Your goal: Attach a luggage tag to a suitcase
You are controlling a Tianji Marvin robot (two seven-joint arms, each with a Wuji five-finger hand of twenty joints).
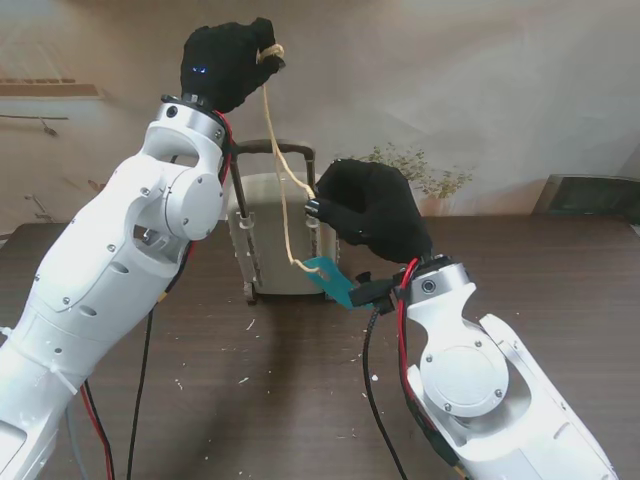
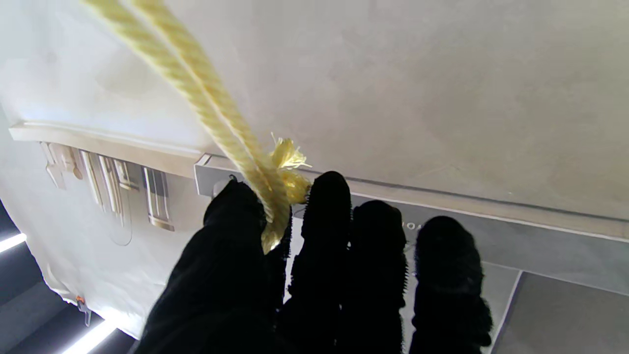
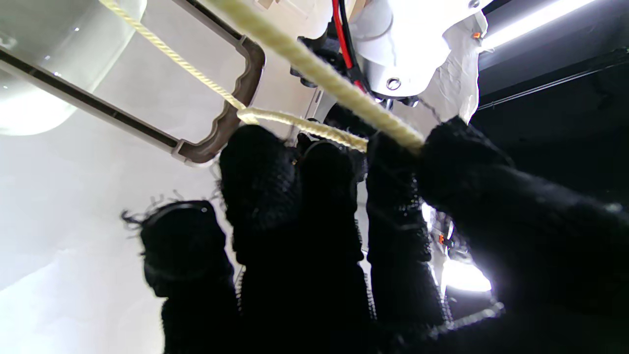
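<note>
A small beige suitcase (image 1: 272, 248) stands upright on the dark table, its pull handle (image 1: 292, 150) raised. A yellow cord (image 1: 283, 205) runs from my left hand (image 1: 228, 62), held high above the case, down to a teal luggage tag (image 1: 333, 282) hanging by the case's right side. The left thumb and forefinger pinch the doubled cord (image 2: 231, 132) near its frayed knot (image 2: 287, 158). My right hand (image 1: 378, 212) sits beside the handle's right post. In the right wrist view the cord (image 3: 314, 66) passes by the handle (image 3: 231, 113) and is pinched between my fingertips (image 3: 442, 152).
A dried plant sprig (image 1: 425, 175) stands behind the suitcase on the right. A dark box (image 1: 590, 195) sits at the far right edge. Pale crumbs (image 1: 245, 378) lie scattered on the table (image 1: 280, 420) nearer to me. Arm cables (image 1: 375, 390) hang between the arms.
</note>
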